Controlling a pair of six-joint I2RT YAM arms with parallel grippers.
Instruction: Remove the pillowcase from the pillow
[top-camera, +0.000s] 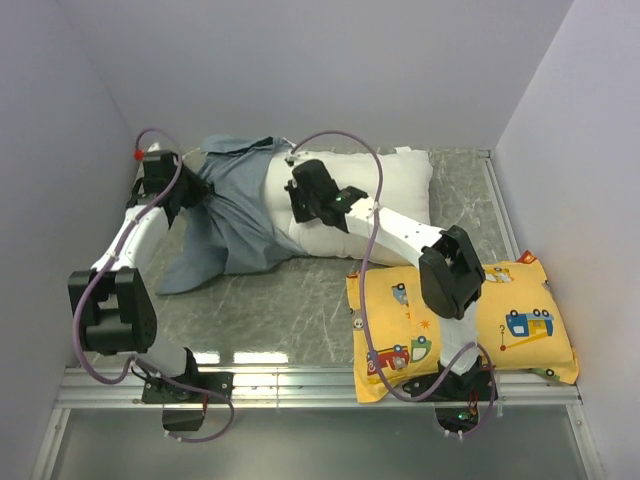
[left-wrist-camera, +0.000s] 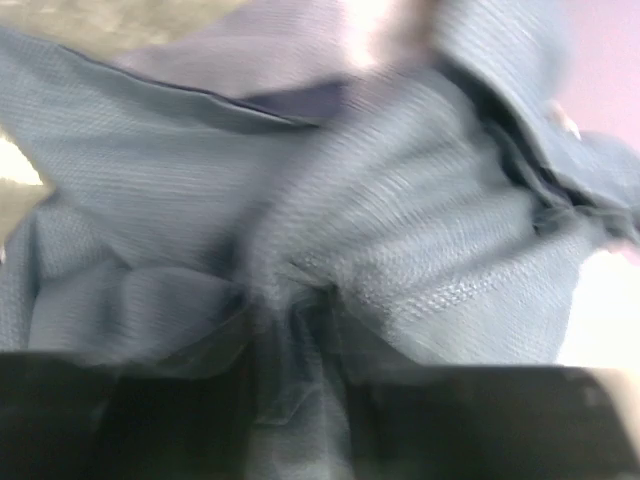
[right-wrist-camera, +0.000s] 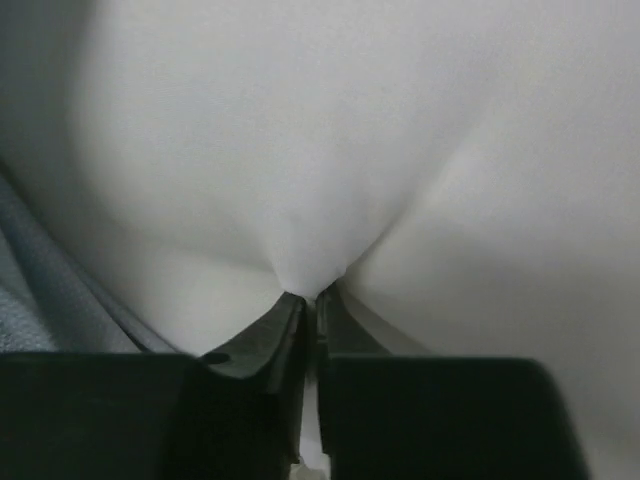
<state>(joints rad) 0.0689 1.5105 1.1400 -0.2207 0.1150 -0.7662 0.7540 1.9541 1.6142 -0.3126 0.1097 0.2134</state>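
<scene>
The blue-grey pillowcase (top-camera: 232, 215) lies crumpled at the back left and still covers the left end of the white pillow (top-camera: 400, 185). My left gripper (top-camera: 192, 190) is shut on a bunch of the pillowcase; its blurred wrist view shows the fabric (left-wrist-camera: 400, 230) gathered between the jaws (left-wrist-camera: 305, 330). My right gripper (top-camera: 298, 205) is shut on a pinch of the pillow's white cover (right-wrist-camera: 310, 180), right beside the pillowcase's edge (right-wrist-camera: 40, 290). The fingertips meet at the pinch (right-wrist-camera: 310, 300).
A yellow pillow printed with cartoon vehicles (top-camera: 465, 325) lies at the front right, under my right arm's elbow. White walls close in the table's left, back and right sides. The grey marbled tabletop (top-camera: 270, 300) shows in front of the pillowcase.
</scene>
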